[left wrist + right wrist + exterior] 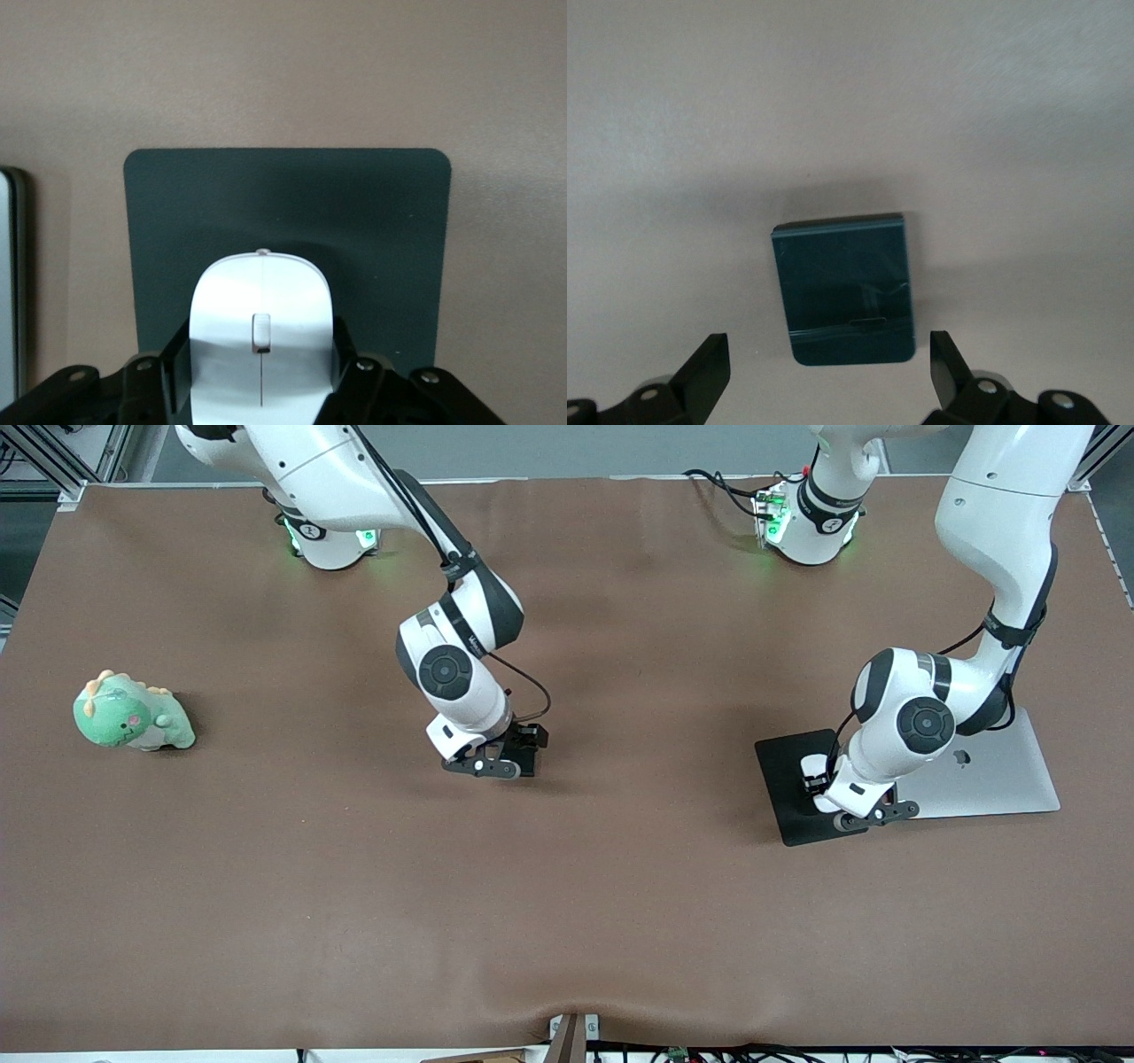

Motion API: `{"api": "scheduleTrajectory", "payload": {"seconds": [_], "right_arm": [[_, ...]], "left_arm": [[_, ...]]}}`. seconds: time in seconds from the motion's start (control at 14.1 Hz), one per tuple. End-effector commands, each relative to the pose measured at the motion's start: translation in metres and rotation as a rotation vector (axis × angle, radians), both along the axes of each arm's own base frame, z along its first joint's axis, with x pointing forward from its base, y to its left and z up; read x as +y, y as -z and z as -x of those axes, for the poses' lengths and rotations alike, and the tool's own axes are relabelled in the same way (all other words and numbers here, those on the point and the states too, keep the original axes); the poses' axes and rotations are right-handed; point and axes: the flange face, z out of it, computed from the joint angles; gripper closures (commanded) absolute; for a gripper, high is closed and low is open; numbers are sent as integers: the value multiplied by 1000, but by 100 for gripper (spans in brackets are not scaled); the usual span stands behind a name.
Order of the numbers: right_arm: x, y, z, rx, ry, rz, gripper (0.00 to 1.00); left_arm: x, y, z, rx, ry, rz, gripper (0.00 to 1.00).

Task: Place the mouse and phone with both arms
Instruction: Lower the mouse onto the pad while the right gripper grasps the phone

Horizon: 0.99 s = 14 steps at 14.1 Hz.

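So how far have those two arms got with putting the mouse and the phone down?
Partway. The left gripper is shut on the white mouse, holding it at the black mouse pad beside the silver laptop; it has not let go yet. The right gripper is open over the black phone, which lies on the brown table. Whether that is the phone's final spot is unclear.

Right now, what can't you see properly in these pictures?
- Front view: the phone is hidden under the right end effector; only the right wrist view shows the phone.
- Front view: the mouse is mostly covered by the left arm.
- Left wrist view: the mouse's back end is cut off by the picture edge and the left end effector.
- Front view: part of the laptop is hidden by the left arm.
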Motion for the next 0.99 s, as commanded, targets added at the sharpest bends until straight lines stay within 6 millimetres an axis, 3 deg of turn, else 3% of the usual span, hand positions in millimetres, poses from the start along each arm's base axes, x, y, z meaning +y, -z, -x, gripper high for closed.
{"api": "scheduleTrajectory", "payload": {"seconds": [0.0, 0.35, 0.92], "right_arm": [[7, 14, 5, -8, 15, 14, 0], [-9, 23, -2, -13, 25, 50, 0], [0, 43, 2, -31, 47, 54, 0]], "left_arm": [[2, 9, 1, -14, 45, 3, 100], [-1, 11, 1, -23, 53, 9, 100], [-10, 16, 2, -20, 74, 18, 100]]}}
